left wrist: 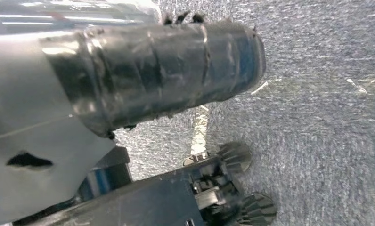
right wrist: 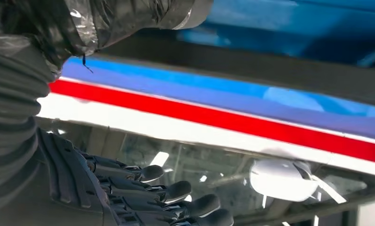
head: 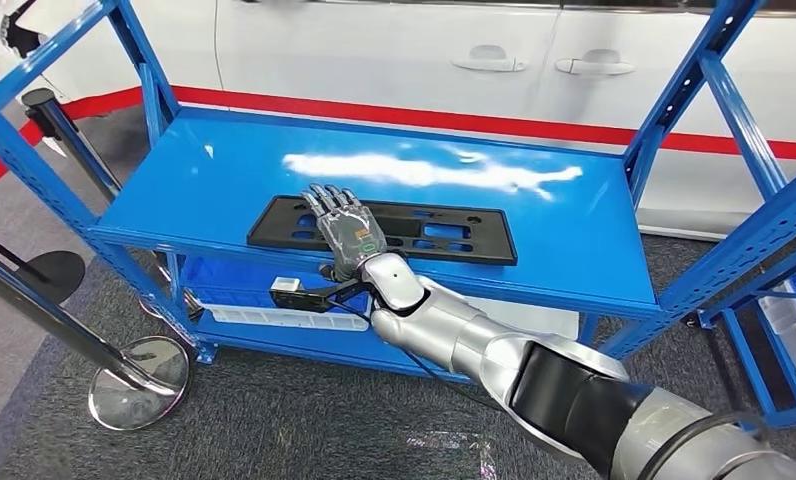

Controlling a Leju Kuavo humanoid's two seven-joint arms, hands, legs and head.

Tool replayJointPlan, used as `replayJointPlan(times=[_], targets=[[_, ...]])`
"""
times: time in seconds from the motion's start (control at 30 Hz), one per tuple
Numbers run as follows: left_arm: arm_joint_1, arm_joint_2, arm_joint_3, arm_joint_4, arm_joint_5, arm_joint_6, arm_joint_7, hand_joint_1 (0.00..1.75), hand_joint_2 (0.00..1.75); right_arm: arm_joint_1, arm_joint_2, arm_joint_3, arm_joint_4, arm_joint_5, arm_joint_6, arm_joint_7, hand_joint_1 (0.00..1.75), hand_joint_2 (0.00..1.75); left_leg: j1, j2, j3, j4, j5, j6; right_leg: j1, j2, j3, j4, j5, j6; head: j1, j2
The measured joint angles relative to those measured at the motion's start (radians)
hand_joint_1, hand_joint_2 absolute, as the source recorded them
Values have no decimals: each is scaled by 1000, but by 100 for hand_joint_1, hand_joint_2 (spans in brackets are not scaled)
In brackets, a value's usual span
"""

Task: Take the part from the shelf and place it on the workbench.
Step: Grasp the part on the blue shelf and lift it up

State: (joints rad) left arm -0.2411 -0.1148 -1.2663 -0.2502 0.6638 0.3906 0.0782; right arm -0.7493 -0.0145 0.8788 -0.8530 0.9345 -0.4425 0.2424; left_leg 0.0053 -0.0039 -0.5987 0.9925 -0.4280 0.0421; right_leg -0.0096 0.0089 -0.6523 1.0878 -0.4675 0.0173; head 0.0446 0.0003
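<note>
The part [head: 454,232] is a flat black rectangular frame with cut-outs, lying near the front edge of the blue shelf [head: 224,180]. My right hand [head: 346,228] reaches in from below and lies over the part's left end, back up, fingers stretched out and apart, holding nothing. In the right wrist view its dark fingers [right wrist: 176,190] are straight, and the part [right wrist: 251,66] is a dark band against the blue shelf. I cannot tell whether the hand touches the part. My left hand [left wrist: 167,70] hangs over grey carpet, its fingers hidden.
A white car [head: 374,50] stands right behind the shelf, with a red barrier belt in front of it. Blue uprights frame the shelf on both sides, and another blue rack [head: 774,230] stands at the right. A chrome stanchion base [head: 139,380] is on the carpet at the left.
</note>
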Motion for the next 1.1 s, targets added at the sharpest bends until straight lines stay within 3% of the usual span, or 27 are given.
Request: replayJointPlan(times=[0.07,0.13,0.17,0.27,0.33,0.47,0.53,0.6,0.63,0.67,0.7,0.77,0.83,0.97,1.03,1.1], targets=[[-2,-2,-5,0,-1,-1,0,0,0,-4,-2,11,19,2,2,3,0,175,-1,1,3,-2,0,3,-3,-1,-56,116,-52,7,1,0],[-2,-3,-12,0,-3,-2,1,0,0,0,-4,22,35,3,5,6,0,175,0,1,3,2,-3,5,-8,-2,-99,193,-67,14,1,0],[-2,-4,-15,0,-4,-2,2,0,0,3,-4,25,41,4,6,6,0,175,2,1,3,5,-5,4,-12,-3,-97,183,-50,17,1,0],[-3,-4,-17,0,-9,-3,2,0,0,1,-4,31,53,11,15,6,0,175,5,-2,-1,25,-20,-10,-20,-7,-18,16,29,19,1,0],[-3,-4,-17,0,-11,-3,3,0,0,-1,-3,35,57,17,21,7,0,175,2,-3,-6,37,-27,-24,-17,-5,11,-41,39,11,1,0],[-4,-5,-18,0,-13,-3,3,0,0,-1,-3,41,65,21,21,8,0,175,5,-2,-14,55,-43,-41,-16,-3,14,-45,41,-16,0,0],[-4,-5,-18,0,-13,-3,3,0,0,-3,-2,41,66,21,21,8,0,175,7,-1,-54,143,-92,-48,-19,-3,17,-48,42,-25,0,0],[-4,-5,-18,0,-13,-3,3,0,0,-1,-2,43,70,21,21,8,0,175,7,-1,-118,270,-143,-53,-16,-3,17,-48,41,-28,-1,0],[-3,-4,-18,0,-13,-3,4,0,0,0,-2,43,72,21,21,8,0,175,7,-1,-139,308,-149,-52,-15,-3,18,-48,40,-29,-1,0],[-2,-4,-18,0,-13,-3,4,0,0,0,-2,43,74,21,21,8,0,175,7,-1,-144,311,-138,-50,-13,-3,18,-48,40,-30,-1,0],[-2,-4,-18,0,-13,-3,4,0,0,1,-2,43,75,21,21,8,0,175,6,-1,-127,270,-107,-46,-12,-3,20,-48,40,-30,-1,0],[-3,-4,-18,0,-13,-3,4,0,0,-1,-2,44,76,21,21,8,0,175,2,-1,-63,134,-41,-31,-8,-1,22,-48,39,-29,-1,0],[-5,-4,-19,0,-14,-4,4,0,0,-4,-2,44,78,22,23,8,0,175,-6,-2,-21,47,-16,-21,-7,0,21,-49,39,-22,0,0],[-5,-4,-22,0,-18,-6,4,0,0,-6,-1,49,85,43,36,26,0,175,-6,-1,-7,17,-8,-8,-10,-1,18,-46,35,0,0,0],[-6,-5,-22,0,-21,-9,4,0,0,-11,-2,50,91,69,39,49,0,175,-1,1,1,4,0,1,-10,-3,-15,28,-10,6,1,0],[-7,-6,-23,0,-23,-13,4,0,0,-14,-1,51,102,89,42,74,0,175,-2,2,0,3,1,5,-10,-4,-74,152,-65,10,2,0]])
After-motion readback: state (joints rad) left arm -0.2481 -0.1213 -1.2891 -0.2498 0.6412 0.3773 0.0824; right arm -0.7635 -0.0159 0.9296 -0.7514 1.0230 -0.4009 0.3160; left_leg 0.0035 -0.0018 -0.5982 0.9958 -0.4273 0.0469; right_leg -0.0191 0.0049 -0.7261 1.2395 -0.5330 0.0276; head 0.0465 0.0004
